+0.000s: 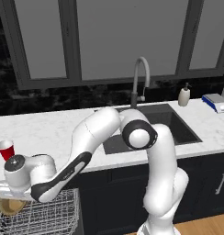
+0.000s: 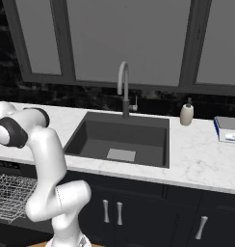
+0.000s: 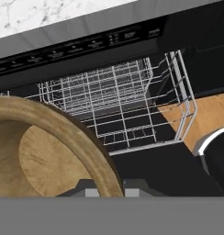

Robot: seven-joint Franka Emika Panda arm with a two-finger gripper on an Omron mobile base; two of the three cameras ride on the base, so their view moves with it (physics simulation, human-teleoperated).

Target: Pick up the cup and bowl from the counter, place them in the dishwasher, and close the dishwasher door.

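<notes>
Bowl (image 1: 12,206) first: in the left base view the brown wooden bowl sits low at the left edge, tucked right under the robot's hand and over the white wire rack (image 1: 45,215) of the dishwasher (image 1: 40,213). The gripper (image 1: 15,198) is mostly hidden by the hand and the bowl, and the arm bends down to it from the lower right. The red cup (image 1: 6,149) stands upright on the counter (image 1: 40,128), just behind the hand and near the counter's front edge. Farther right on the counter are the dark sink (image 1: 166,126), the curved grey faucet (image 1: 140,80), a white soap bottle (image 1: 184,95) and a blue and white thing (image 1: 215,102) at the far right.

From the right base view, the white arm stands at the left. The wire rack (image 2: 11,195) pokes out at the lower left, under the black control strip (image 2: 8,165). The sink (image 2: 122,140) is in the middle of the counter (image 2: 201,154), with the faucet (image 2: 124,89) behind it and the soap bottle (image 2: 187,113) to its right.

Looking along the hand, the bowl (image 3: 49,147) is big and close at the lower left. Its rim runs down between the two dark finger tips, so the gripper (image 3: 109,186) is clamped tight on the bowl's rim. Beyond it is the wire rack (image 3: 118,105), pulled out under the control strip (image 3: 77,48). A strip of counter (image 3: 40,18) shows at the top. Wood floor (image 3: 201,119) shows at the right.
</notes>
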